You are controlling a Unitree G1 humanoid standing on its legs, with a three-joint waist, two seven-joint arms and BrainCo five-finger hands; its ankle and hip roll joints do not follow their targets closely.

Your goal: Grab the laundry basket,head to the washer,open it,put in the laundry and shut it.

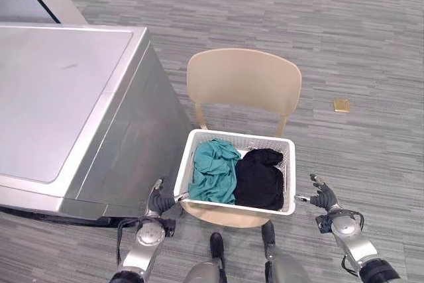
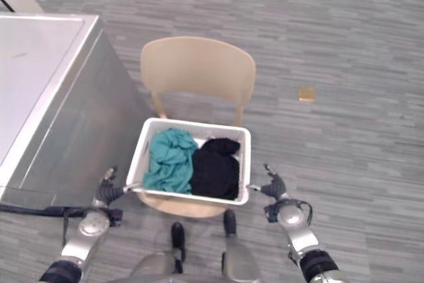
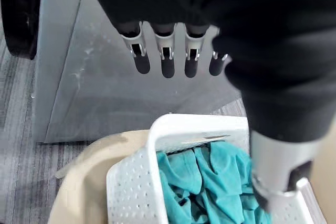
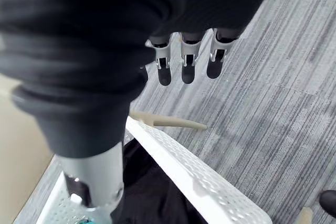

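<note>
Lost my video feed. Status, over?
Left hand and right hand open, flanking the basket, not gripping. Basket on chair, clothes inside. Washer closed, left.

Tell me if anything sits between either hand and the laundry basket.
Nothing visible does. The left hand is at the white laundry basket's left rim, the right hand just off its right rim, both open. The basket rests on the chair beside the washer.

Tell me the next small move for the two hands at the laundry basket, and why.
Probably bring both hands inward and curl the fingers onto the basket's short sides. The white laundry basket rests on the chair with teal and black clothes inside. The left hand and right hand flank it with open fingers, gripping nothing yet, so it cannot be lifted toward the washer.
</note>
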